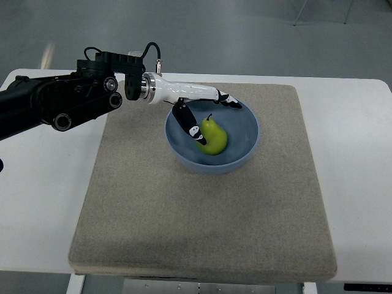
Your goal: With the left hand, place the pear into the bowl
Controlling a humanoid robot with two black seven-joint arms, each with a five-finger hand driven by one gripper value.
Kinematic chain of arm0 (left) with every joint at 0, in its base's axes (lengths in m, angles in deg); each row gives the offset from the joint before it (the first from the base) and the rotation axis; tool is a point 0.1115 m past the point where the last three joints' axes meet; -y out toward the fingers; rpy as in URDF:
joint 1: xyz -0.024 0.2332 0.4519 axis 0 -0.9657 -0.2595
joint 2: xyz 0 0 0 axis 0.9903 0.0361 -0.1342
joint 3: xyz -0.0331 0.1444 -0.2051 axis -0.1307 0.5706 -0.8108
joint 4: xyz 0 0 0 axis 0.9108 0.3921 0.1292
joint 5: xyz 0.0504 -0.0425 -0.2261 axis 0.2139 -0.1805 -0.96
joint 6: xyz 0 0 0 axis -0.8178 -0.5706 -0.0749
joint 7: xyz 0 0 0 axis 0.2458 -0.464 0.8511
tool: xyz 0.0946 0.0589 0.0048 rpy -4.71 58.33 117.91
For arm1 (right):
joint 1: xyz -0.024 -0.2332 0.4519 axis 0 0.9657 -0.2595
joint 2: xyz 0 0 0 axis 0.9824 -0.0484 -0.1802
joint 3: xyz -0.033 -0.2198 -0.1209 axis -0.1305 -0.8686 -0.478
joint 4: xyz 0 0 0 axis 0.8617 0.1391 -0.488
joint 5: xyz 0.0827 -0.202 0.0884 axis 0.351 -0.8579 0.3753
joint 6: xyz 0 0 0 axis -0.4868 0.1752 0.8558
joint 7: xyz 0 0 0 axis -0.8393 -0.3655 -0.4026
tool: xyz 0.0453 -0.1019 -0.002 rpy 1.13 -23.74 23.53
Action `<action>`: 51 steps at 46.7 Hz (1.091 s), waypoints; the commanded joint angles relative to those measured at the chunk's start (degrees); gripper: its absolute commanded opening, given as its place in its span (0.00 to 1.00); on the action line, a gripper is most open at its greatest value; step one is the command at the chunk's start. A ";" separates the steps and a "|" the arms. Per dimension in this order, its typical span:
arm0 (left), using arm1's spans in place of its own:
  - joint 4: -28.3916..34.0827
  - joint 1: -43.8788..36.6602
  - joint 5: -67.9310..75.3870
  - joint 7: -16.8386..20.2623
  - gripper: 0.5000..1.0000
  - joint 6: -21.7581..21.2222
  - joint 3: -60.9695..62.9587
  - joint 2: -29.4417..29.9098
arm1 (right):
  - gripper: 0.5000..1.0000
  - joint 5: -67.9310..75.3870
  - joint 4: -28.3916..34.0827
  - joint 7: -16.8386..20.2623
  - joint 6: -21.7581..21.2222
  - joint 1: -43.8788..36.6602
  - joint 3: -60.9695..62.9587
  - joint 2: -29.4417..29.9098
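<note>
Top view: the pear [214,136] is seen lying inside the blue bowl [245,153]; the left hand [199,104] is held spread over it, thumb touching the pear, nothing gripped.

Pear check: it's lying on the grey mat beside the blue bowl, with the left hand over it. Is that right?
Not quite. The top view shows the pear inside the blue bowl, not on the grey mat beside it. The rest holds: the left hand is over it, thumb reaching down to the pear and fingers spread above the bowl's far rim.
</note>
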State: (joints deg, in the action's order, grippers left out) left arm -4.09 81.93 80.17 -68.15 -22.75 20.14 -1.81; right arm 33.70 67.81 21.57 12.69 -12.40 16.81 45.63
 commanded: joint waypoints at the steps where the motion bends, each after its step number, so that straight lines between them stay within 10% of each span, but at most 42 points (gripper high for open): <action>1: 0.39 1.11 0.09 -0.16 0.98 -0.55 -0.37 0.17 | 0.85 0.00 0.00 0.00 0.00 0.06 0.00 0.00; 33: 18.67 1.82 -1.40 -0.16 0.97 -16.37 -0.72 -0.62 | 0.85 0.00 0.00 0.00 0.00 0.06 0.00 0.00; 51: 28.78 -1.52 -25.21 -0.78 0.97 -20.50 -1.51 -2.99 | 0.85 0.00 0.00 0.00 0.00 -0.03 0.00 0.00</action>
State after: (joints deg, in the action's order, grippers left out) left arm 22.74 81.57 59.10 -68.93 -42.47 18.62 -4.08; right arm 33.70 67.81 21.57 12.69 -12.36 16.82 45.63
